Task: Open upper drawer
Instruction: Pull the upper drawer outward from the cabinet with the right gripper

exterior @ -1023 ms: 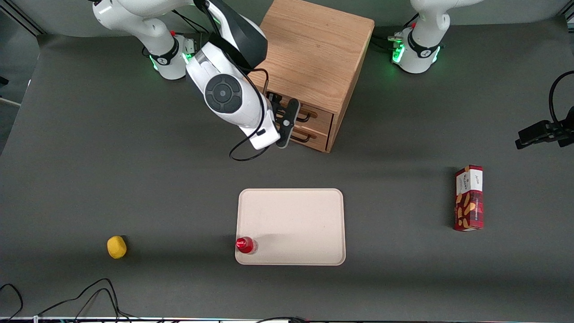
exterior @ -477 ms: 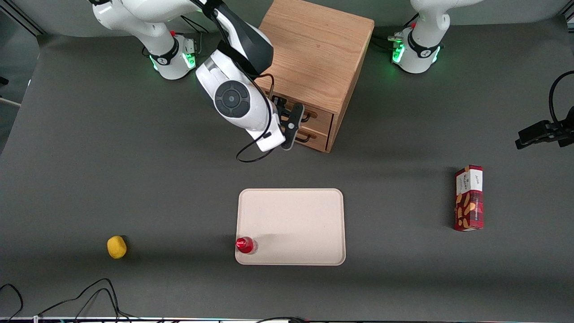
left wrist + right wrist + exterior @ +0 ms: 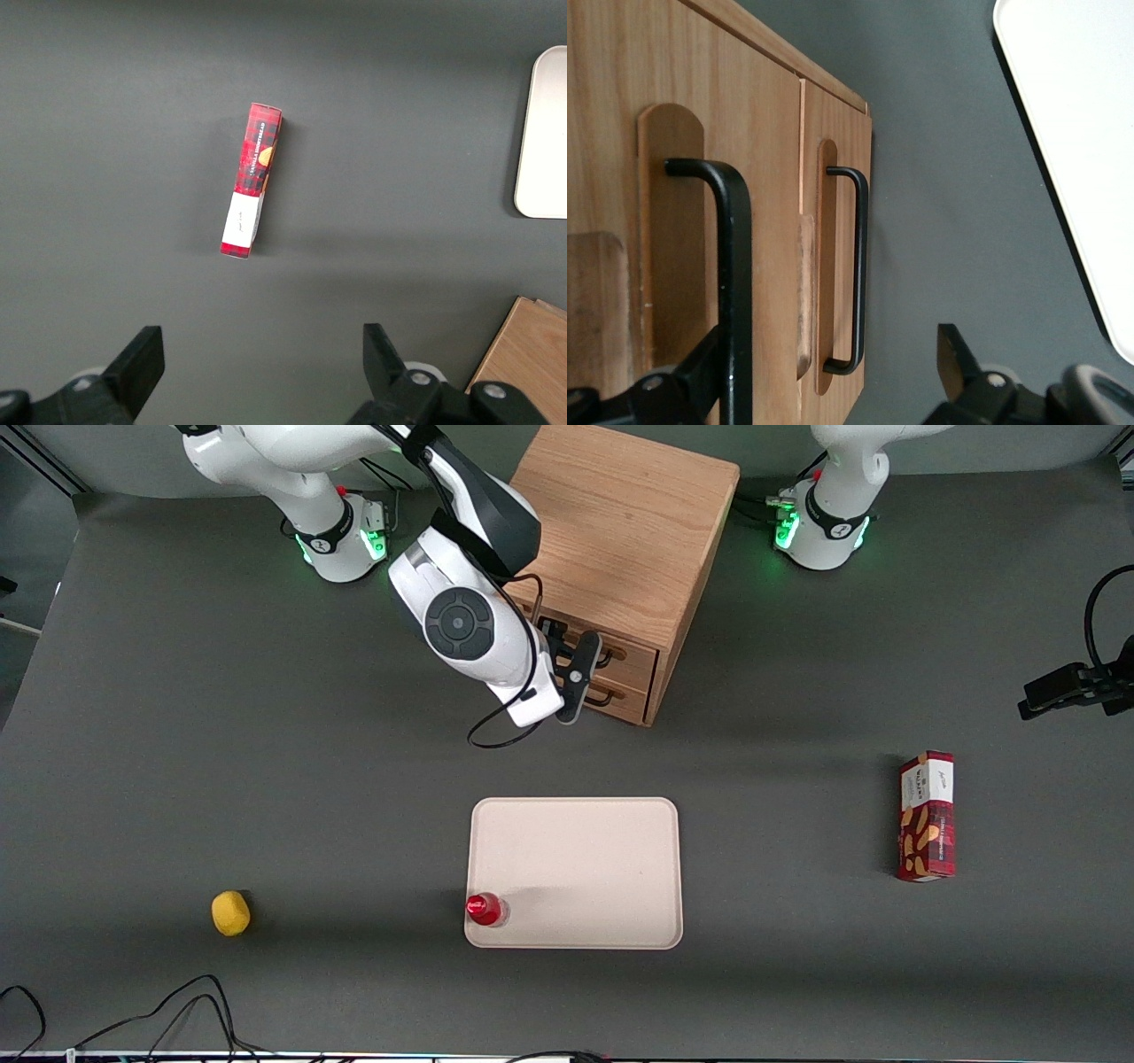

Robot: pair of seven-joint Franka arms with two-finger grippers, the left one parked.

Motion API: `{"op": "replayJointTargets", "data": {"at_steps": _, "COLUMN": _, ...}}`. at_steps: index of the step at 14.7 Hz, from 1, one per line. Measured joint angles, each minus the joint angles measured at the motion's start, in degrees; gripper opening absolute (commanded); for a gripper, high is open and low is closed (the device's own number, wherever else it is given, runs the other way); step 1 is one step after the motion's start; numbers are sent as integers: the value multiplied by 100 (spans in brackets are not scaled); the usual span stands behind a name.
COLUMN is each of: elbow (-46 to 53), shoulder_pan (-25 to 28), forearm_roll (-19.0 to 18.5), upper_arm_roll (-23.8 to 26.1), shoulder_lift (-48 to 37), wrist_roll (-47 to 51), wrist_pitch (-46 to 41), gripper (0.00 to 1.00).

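Closer now, end effector spread at upper drawer — oak, black bar.

My working arm's hand sits at the upper drawer's black handle, on the cabinet front. Nearer the camera on the gray surface: a tray bearing a red-capped bottle, a yellow fruit, and a red box.
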Motion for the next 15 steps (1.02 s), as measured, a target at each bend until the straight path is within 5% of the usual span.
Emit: {"op": "replayJointTargets", "data": {"at_steps": 15, "elbow": 63, "shoulder_pan": -272, "forearm_roll": -11, "upper_arm_roll": -157, "shoulder_lift": 108, "wrist_roll": -253, "wrist_pitch": 207, "gripper": 100}}
